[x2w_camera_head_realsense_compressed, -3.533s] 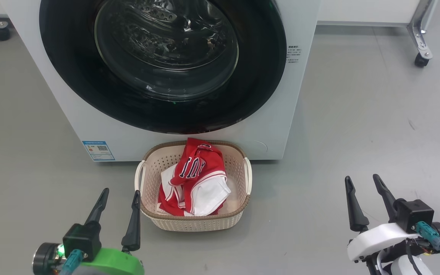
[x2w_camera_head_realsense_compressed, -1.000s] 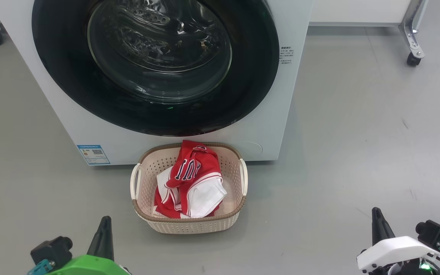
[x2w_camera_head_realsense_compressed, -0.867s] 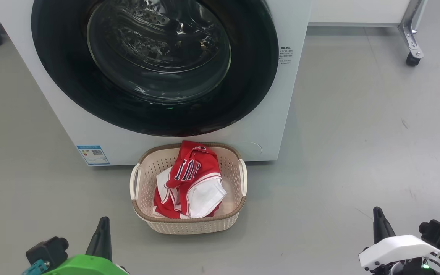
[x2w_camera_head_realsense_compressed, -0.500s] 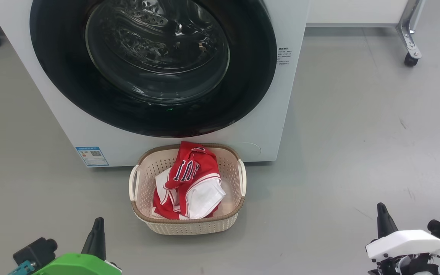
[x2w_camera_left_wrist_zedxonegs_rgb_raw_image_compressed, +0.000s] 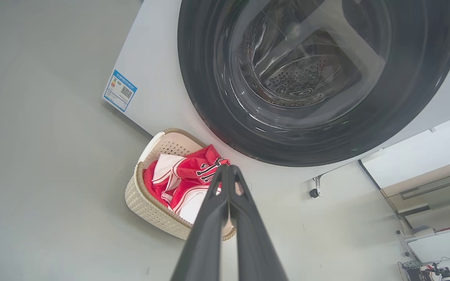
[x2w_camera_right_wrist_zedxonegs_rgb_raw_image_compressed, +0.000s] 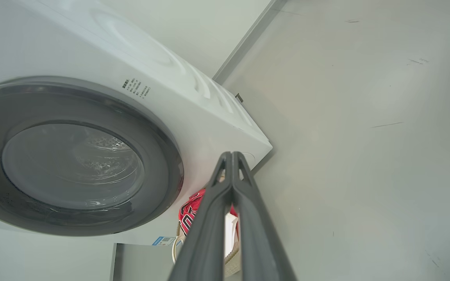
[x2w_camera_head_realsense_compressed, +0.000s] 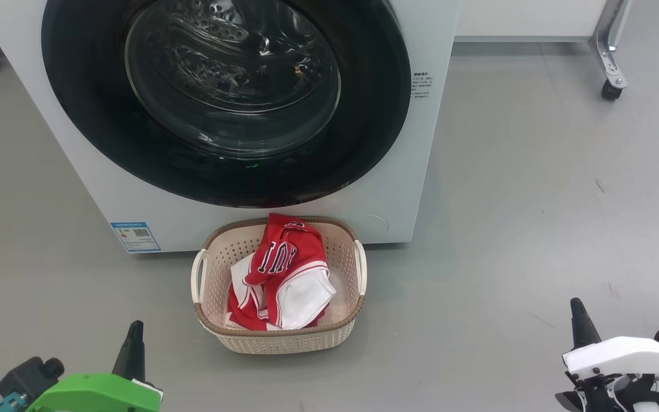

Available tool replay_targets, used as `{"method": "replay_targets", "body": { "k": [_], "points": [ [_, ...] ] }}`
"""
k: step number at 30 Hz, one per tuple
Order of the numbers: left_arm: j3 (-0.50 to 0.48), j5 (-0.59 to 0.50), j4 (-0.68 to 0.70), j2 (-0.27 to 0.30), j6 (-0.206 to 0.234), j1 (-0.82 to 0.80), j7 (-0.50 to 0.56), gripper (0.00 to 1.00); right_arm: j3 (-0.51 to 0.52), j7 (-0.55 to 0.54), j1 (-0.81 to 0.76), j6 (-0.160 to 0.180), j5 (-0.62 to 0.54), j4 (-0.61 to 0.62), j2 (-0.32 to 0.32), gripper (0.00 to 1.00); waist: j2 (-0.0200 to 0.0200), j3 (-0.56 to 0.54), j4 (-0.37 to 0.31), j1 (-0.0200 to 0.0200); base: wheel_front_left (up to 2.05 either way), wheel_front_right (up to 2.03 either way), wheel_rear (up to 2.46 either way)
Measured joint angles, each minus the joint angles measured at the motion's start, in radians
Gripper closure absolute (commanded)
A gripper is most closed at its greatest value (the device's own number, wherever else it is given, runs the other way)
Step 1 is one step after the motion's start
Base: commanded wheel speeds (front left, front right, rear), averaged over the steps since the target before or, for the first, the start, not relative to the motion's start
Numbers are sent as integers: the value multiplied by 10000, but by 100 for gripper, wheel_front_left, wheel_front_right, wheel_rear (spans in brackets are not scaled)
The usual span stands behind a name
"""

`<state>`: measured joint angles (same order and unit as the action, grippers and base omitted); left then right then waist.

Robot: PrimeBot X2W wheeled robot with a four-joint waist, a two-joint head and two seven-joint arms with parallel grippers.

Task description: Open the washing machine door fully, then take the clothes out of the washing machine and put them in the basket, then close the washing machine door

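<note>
The red and white clothes (x2w_camera_head_realsense_compressed: 284, 274) lay heaped in the basket (x2w_camera_head_realsense_compressed: 284, 342), which sat on the grey floor (x2w_camera_head_realsense_compressed: 535, 200) just in front of the washing machine (x2w_camera_head_realsense_compressed: 432, 171), below the washing machine door (x2w_camera_head_realsense_compressed: 364, 143). The black door sat flush against the white front. The left gripper (x2w_camera_left_wrist_zedxonegs_rgb_raw_image_compressed: 227, 169) and right gripper (x2w_camera_right_wrist_zedxonegs_rgb_raw_image_compressed: 233, 156) hung low at near left and near right, well apart from the basket, each with fingers pressed together and holding nothing.

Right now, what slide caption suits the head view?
Closed washing machine door, red clothes in the basket below it, left tool and right tool shut and empty.
</note>
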<state>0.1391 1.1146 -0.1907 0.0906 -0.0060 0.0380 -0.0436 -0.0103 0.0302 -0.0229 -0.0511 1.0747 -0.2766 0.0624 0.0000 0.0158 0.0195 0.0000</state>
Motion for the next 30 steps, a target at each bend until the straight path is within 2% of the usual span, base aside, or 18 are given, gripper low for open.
{"method": "replay_targets", "body": {
  "k": [30],
  "points": [
    [-922,3753,-449,-4,-711,-537,616,100,895,-869,571,-449,3653,-10,-104,100,0,-88,-138,0,0,0,0]
  ]
}}
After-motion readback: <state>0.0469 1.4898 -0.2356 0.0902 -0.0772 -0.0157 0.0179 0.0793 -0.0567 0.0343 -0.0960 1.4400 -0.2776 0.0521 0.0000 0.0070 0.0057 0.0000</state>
